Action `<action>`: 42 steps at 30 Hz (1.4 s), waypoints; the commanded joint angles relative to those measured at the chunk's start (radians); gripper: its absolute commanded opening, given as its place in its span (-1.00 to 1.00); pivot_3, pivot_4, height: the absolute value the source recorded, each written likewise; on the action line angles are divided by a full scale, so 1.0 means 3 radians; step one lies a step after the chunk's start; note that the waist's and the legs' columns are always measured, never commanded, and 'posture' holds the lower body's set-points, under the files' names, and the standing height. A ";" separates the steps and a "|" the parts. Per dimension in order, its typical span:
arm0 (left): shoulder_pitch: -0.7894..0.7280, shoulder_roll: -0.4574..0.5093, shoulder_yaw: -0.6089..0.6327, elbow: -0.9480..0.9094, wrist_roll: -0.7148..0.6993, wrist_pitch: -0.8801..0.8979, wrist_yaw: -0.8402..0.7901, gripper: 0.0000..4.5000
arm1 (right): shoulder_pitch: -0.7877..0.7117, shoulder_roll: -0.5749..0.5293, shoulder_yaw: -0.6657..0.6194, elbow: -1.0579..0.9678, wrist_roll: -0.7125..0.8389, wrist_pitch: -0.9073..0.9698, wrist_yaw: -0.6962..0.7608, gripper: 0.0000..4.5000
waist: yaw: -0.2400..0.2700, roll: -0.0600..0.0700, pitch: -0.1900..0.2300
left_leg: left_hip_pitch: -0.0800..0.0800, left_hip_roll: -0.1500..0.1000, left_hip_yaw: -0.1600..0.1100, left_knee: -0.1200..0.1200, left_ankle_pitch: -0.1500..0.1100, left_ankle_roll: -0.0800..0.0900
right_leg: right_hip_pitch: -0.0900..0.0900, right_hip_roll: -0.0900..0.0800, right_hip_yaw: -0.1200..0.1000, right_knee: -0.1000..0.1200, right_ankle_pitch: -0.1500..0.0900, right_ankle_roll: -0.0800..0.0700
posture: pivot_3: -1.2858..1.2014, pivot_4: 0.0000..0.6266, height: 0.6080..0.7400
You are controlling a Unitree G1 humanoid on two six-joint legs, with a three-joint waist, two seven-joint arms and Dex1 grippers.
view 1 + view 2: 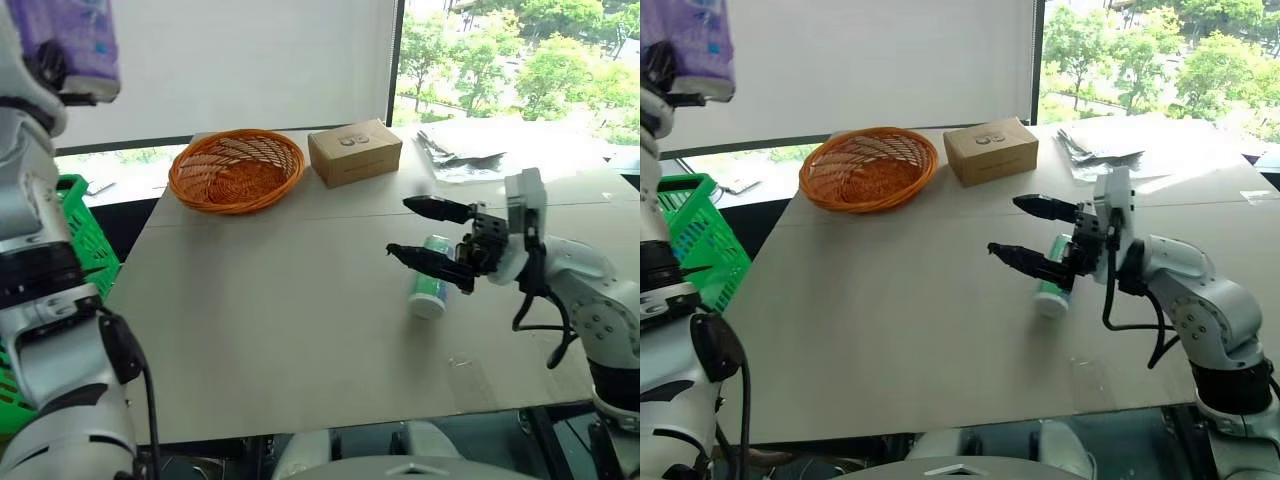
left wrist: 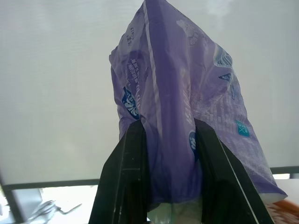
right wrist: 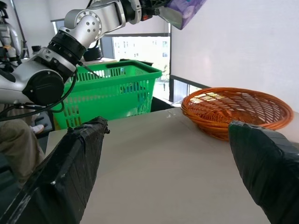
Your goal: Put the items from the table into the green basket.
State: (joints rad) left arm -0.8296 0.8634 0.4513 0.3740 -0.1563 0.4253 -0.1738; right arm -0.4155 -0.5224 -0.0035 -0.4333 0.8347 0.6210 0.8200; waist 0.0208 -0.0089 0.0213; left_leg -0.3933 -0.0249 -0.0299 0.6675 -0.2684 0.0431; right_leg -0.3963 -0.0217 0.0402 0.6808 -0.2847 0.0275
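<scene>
My left gripper point(image 2: 170, 128) is shut on the purple-and-white tissue pack point(image 2: 187, 93), which it holds high in the air at the far left point(image 1: 75, 40). Below it, off the table's left edge, stands the green basket point(image 1: 85, 225), with its lattice side and rim also in the right wrist view point(image 3: 117, 93). The green-and-white can point(image 1: 430, 280) lies on its side on the pale table point(image 1: 280, 330), right of the middle. My right gripper point(image 1: 398, 227) hangs open well above the can, fingers pointing left, with nothing between them.
An orange wicker basket point(image 1: 237, 168) and a brown cardboard box point(image 1: 354, 151) sit at the table's far edge. Crumpled clear wrapping point(image 1: 460, 150) lies at the back right. A window runs behind the table.
</scene>
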 commanded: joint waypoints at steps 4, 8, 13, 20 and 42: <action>0.0484 0.0569 0.0291 0.0613 0.0219 -0.0434 0.0115 -0.71 | -0.0455 0.0272 0.0309 0.0282 -0.0373 -0.0237 0.0064 1.00 | 0.0154 -0.0040 -0.0011 | -0.0007 -0.0002 -0.0011 -0.0002 0.0000 -0.0002 | -0.0005 -0.0001 -0.0012 -0.0004 0.0000 -0.0001 | 0.20 -1.00 1.00; 0.0692 0.0506 0.0419 0.0680 0.0137 -0.0475 0.0167 -0.71 | -0.0499 0.0329 0.0337 0.0331 -0.0405 -0.0255 0.0143 1.00 | 0.0301 -0.0054 -0.0020 | -0.0016 -0.0012 -0.0023 -0.0002 -0.0001 -0.0004 | -0.0006 -0.0017 -0.0033 -0.0007 0.0000 -0.0001 | 0.20 -1.00 1.00; 0.0759 0.0462 0.0393 0.0716 0.0143 -0.0517 0.0241 0.04 | -0.0504 0.0366 0.0319 0.0357 -0.0447 -0.0275 0.0162 1.00 | 0.0428 -0.0064 -0.0026 | -0.0018 -0.0017 -0.0029 -0.0005 -0.0007 0.0005 | -0.0006 -0.0026 -0.0046 -0.0007 -0.0001 -0.0001 | 0.20 -1.00 1.00; 0.0455 0.0240 0.0339 0.0602 -0.0049 -0.0548 0.0204 0.38 | -0.0399 0.0259 0.0205 0.0351 -0.0502 -0.0279 0.0165 1.00 | 0.0433 -0.0065 -0.0028 | -0.0018 -0.0017 -0.0031 -0.0007 -0.0006 0.0005 | -0.0007 -0.0027 -0.0050 -0.0005 -0.0001 -0.0002 | 0.18 -1.00 1.00; 0.1702 0.0232 -0.0788 -0.2315 -0.2038 0.1255 -0.2976 0.97 | 0.0785 0.0188 0.0050 -0.0251 -0.1343 0.1268 -0.1918 1.00 | -0.0107 -0.0011 -0.0024 | 0.0009 0.0004 -0.0005 -0.0009 0.0001 -0.0004 | -0.0011 -0.0013 -0.0037 0.0041 -0.0008 -0.0034 | 0.06 -1.00 1.00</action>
State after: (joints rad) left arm -0.3467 0.8724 0.1821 -0.2684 -0.7418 0.8210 -0.9588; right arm -0.1608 -0.4958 -0.0101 -0.4648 0.4838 0.8914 0.3618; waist -0.0113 -0.0122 0.0140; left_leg -0.3886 -0.0239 -0.0312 0.6647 -0.2677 0.0417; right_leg -0.3982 -0.0256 0.0290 0.6933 -0.2873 0.0170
